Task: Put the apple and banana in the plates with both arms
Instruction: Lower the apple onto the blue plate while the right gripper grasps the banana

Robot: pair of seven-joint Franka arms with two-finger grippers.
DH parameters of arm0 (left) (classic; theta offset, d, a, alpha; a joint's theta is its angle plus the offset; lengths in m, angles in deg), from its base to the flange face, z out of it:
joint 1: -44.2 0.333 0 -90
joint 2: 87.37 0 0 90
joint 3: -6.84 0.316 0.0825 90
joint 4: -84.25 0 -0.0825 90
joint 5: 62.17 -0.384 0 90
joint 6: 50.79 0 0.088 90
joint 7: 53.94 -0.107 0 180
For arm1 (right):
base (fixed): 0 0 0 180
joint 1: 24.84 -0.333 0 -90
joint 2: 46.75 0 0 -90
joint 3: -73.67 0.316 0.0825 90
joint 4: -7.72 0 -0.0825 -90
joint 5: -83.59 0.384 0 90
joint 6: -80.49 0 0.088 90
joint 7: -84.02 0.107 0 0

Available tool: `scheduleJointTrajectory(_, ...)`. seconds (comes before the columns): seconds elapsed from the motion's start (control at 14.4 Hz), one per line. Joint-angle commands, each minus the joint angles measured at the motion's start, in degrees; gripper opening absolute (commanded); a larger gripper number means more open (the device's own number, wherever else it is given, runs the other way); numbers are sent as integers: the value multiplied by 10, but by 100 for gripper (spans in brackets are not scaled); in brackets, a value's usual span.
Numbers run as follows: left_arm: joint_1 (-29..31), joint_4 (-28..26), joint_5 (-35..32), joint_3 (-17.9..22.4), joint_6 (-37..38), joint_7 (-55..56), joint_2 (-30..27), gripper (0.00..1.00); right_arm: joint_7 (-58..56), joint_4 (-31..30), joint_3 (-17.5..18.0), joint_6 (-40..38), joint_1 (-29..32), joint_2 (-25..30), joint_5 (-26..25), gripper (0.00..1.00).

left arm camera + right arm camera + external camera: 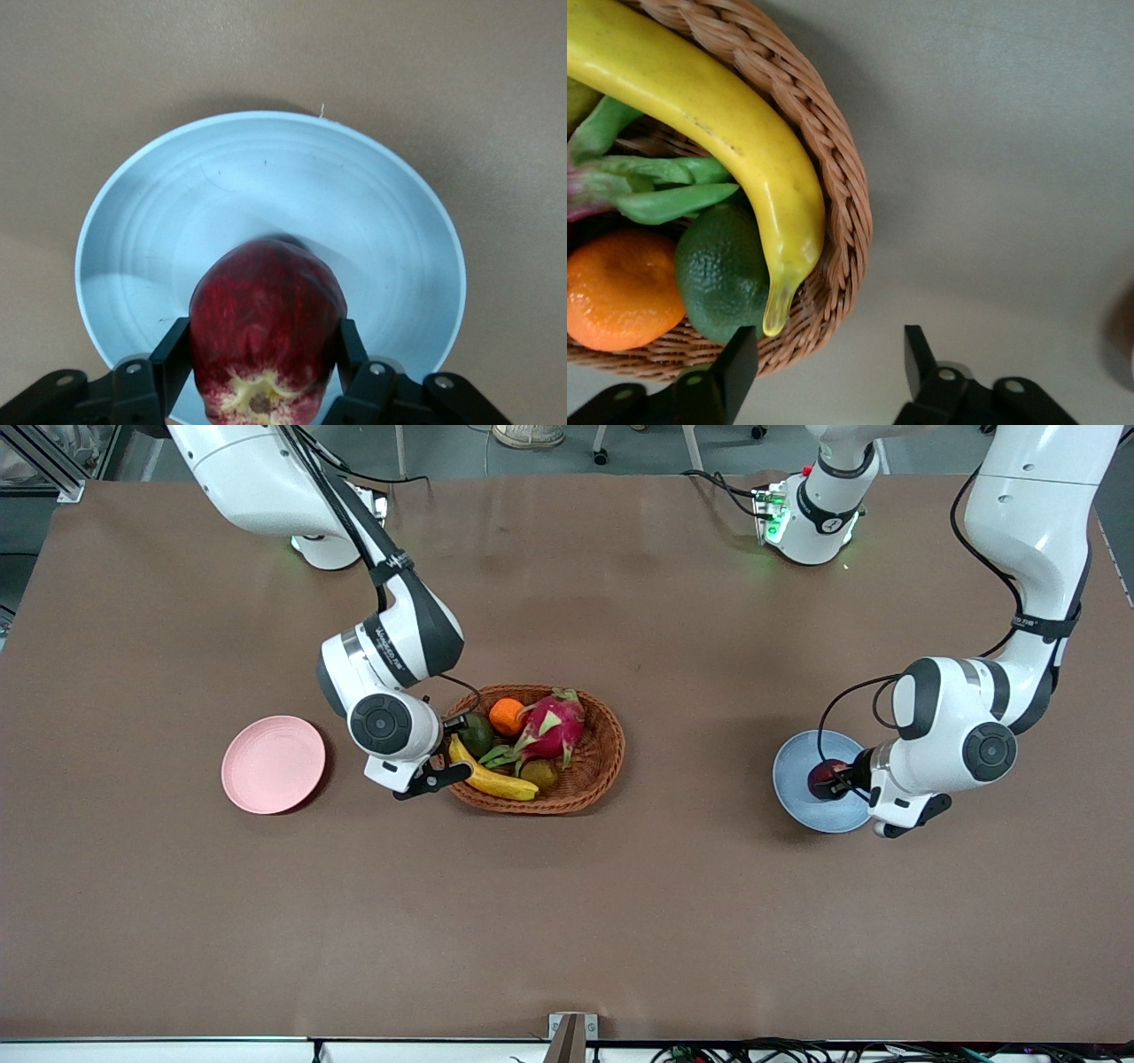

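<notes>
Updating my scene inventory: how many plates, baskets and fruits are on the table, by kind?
Plates: 2, pink plate and blue plate
Baskets: 1, wicker basket
Fruits: 6, including apple and banana
Total: 9

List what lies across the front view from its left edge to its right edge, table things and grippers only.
Pink plate → right gripper, open at the basket's rim → wicker basket with the banana and other fruit → blue plate with the apple → left gripper, shut on the apple.
</notes>
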Motion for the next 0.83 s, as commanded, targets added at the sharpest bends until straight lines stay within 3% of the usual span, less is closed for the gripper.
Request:
scheduleJointTrajectory(0.0, 1, -17, 5, -1, 0, -5, -12, 1, 5, 8, 0, 4, -2, -4, 13, 62)
scheduleJointTrajectory(0.14, 1, -22, 5, -1, 1, -8, -14, 6, 5, 6, 0, 17, -10, -4, 16, 59)
scheduleJointTrajectory(0.21, 0, -22, 5, -1, 1, -8, -14, 14, 5, 7, -1, 17, -11, -5, 22, 59)
scheduleJointTrajectory(0.28, 0, -22, 5, -2, 1, -8, -14, 30, 5, 7, -1, 17, -11, -5, 24, 59)
scheduleJointTrajectory(0.35, -1, -22, 5, -2, 2, -8, -17, 55, 5, 6, -1, 17, -11, -6, 24, 59)
scheduleJointTrajectory(0.42, -3, -21, 5, -2, 2, -8, -22, 87, 4, 6, 0, 17, -13, -10, 24, 59)
scheduleJointTrajectory(0.49, -4, -19, 5, -3, 2, -8, -32, 100, 4, 6, -1, 18, -15, -11, 24, 59)
scheduleJointTrajectory(0.76, -4, 6, 3, -11, 16, -42, -107, 100, 4, 6, -1, 17, -20, -17, 24, 59)
